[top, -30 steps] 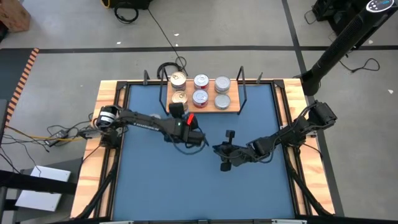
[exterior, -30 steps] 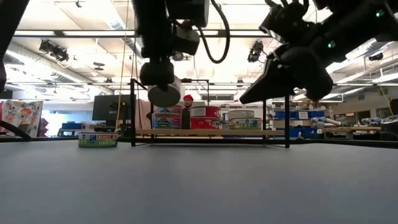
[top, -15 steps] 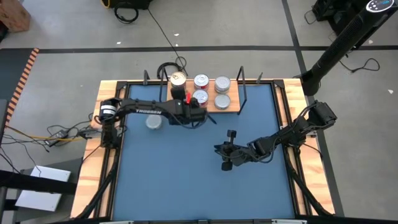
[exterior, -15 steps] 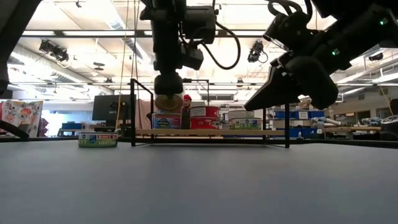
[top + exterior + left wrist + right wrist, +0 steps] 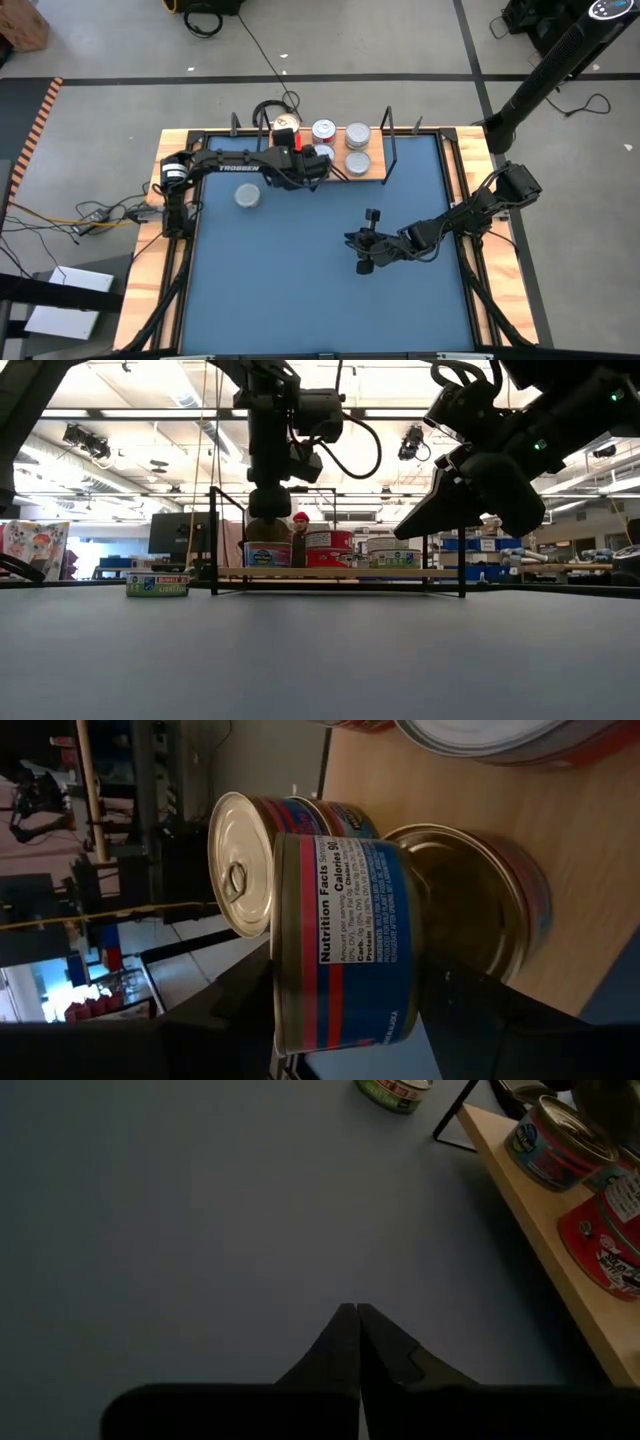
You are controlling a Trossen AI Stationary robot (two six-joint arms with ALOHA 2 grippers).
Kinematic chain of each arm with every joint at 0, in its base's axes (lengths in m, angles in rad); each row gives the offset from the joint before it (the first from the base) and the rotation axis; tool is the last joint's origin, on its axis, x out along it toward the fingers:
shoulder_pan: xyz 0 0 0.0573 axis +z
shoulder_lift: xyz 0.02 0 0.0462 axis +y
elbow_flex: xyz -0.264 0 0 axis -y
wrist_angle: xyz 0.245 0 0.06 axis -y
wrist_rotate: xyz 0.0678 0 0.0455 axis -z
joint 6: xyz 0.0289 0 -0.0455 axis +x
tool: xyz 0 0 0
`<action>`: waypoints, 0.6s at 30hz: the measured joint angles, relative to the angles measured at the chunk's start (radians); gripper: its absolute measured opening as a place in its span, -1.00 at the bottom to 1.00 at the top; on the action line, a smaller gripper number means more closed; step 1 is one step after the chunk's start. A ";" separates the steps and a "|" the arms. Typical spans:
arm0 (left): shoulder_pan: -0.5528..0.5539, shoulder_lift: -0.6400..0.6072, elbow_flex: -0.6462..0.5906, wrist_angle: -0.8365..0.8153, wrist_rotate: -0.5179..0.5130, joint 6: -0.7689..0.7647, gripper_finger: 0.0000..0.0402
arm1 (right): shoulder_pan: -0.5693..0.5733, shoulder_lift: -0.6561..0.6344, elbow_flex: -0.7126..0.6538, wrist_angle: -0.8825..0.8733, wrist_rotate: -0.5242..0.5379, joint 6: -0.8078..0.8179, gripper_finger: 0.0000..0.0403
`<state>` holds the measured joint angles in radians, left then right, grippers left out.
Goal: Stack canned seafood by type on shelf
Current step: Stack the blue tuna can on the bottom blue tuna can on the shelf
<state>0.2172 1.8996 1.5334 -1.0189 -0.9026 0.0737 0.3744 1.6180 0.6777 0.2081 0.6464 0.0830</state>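
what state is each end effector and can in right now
left end effector: gripping a gold-topped blue-and-red labelled can, over the light-wood shelf
right end effector: shut, empty, above the blue table
silver-topped green can: upright on the table, off the shelf

The bench (image 5: 300,290) is matte blue with a pale wood border. The shelf (image 5: 560,850) is light wood with black wire ends. The can (image 5: 340,940) in the dark left end effector (image 5: 340,1020) has a blue label with red stripes, a white nutrition panel and a gold rim. A lone can (image 5: 157,585) looks green-labelled, perhaps.
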 joint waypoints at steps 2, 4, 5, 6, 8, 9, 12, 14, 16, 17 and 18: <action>0.002 0.001 0.000 0.012 0.000 0.019 0.01 | 0.000 0.000 0.000 0.000 0.000 0.000 -0.99; 0.002 0.001 0.000 0.015 0.009 0.028 0.01 | 0.000 0.000 0.000 -0.001 0.000 0.000 -0.99; 0.002 0.001 0.000 0.016 0.017 0.027 0.01 | 0.001 0.000 0.000 0.000 0.000 0.000 -0.99; 0.002 0.001 0.000 0.018 0.024 0.027 0.02 | 0.001 0.000 0.000 -0.001 0.000 0.000 -0.99; 0.002 0.001 0.000 0.020 0.034 0.026 0.07 | 0.002 0.000 0.000 -0.001 0.000 0.000 -0.99; 0.001 0.001 0.000 0.019 0.037 0.025 0.11 | 0.002 0.000 0.000 -0.001 0.000 0.000 -0.99; -0.004 0.001 0.000 0.018 0.053 0.025 0.23 | 0.002 0.000 0.000 -0.001 0.000 0.000 -0.99; -0.009 0.001 0.000 0.016 0.053 0.024 0.29 | 0.002 0.000 0.000 -0.001 0.000 0.000 -0.99; -0.016 0.001 0.000 0.010 0.054 0.024 0.33 | 0.002 0.000 0.000 -0.001 0.000 0.000 -0.99; -0.018 0.001 0.000 0.005 0.055 0.024 0.34 | 0.002 0.000 0.000 -0.001 0.000 0.000 -0.99; -0.022 0.001 0.000 0.002 0.055 0.024 0.34 | 0.002 0.000 0.000 -0.001 0.000 0.000 -0.99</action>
<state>0.1955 1.9007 1.5330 -1.0164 -0.8474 0.0975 0.3763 1.6180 0.6777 0.2073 0.6463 0.0830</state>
